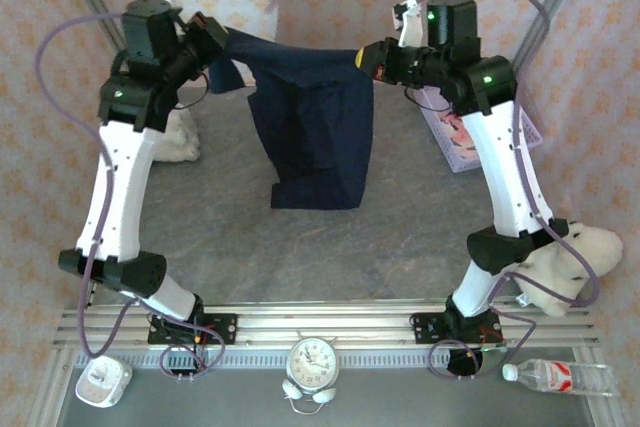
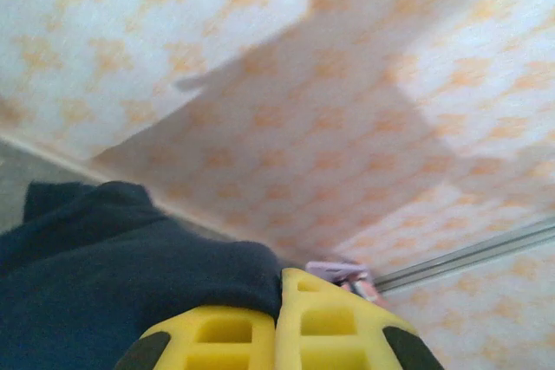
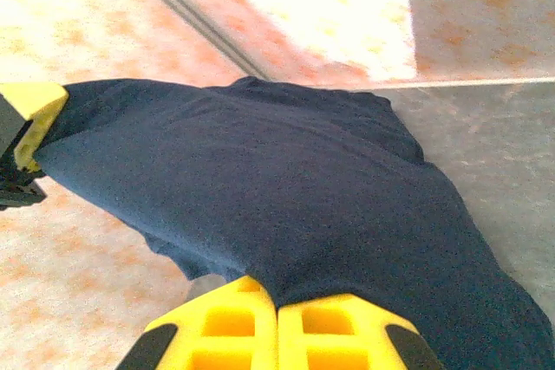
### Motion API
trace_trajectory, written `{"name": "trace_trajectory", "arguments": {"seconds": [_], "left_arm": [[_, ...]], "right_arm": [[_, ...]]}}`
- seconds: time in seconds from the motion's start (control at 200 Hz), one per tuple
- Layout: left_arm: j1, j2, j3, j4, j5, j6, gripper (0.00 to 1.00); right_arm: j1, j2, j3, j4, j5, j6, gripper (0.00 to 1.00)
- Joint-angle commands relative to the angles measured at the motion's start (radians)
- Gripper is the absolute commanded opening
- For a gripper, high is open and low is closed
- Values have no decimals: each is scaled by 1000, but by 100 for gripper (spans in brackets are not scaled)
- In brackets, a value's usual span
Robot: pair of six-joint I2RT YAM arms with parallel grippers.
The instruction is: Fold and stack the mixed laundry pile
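The dark navy garment (image 1: 318,127) hangs stretched between both grippers above the back of the grey table, its lower end drooping to the surface. My left gripper (image 1: 218,45) is shut on its left top corner; in the left wrist view the navy garment (image 2: 113,283) bunches against the closed yellow fingers (image 2: 208,335). My right gripper (image 1: 368,55) is shut on the right top corner, and in the right wrist view the navy garment (image 3: 286,205) spreads away from the closed yellow fingers (image 3: 338,331) toward the left gripper's finger (image 3: 30,119). A bit of salmon-pink garment (image 1: 458,132) shows in the basket behind the right arm.
A lavender lattice basket (image 1: 445,142) sits at the right behind the right arm. A white plush toy (image 1: 185,137) lies by the left arm, another plush (image 1: 580,257) at the right edge. A clock (image 1: 313,359), a bottle (image 1: 560,377) and a small white device (image 1: 103,382) lie along the front.
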Motion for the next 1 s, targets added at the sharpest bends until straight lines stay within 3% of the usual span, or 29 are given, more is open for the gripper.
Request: {"name": "trace_trajectory", "arguments": {"seconds": [0.0, 0.08, 0.17, 0.25, 0.355, 0.445, 0.555, 0.751, 0.961, 0.996], "left_arm": [[5, -69, 79, -26, -20, 55, 0], [4, -98, 168, -41, -64, 100, 0], [5, -84, 332, -134, -202, 172, 0], [5, -69, 440, -176, -293, 222, 0], [5, -63, 484, -159, -340, 241, 0], [5, -43, 518, -141, -371, 251, 0], [5, 10, 523, -106, -337, 227, 0], [5, 259, 554, -105, -156, 115, 0], [-31, 701, 685, -121, -24, 36, 0], [-41, 767, 710, -129, 4, 22, 23]], "right_arm": [[2, -71, 77, -41, -91, 23, 0], [3, -133, 54, 33, -109, 58, 0], [10, -139, 47, 131, -199, 150, 0], [73, -119, 45, 197, -266, 204, 0], [176, -90, 76, 222, -299, 220, 0], [195, -92, 93, 251, -329, 243, 0], [189, -139, 40, 223, -234, 184, 0], [16, -185, -274, 304, -106, 373, 0], [-256, -200, -760, 504, 58, 530, 0], [-293, -189, -819, 509, 110, 525, 0]]}}
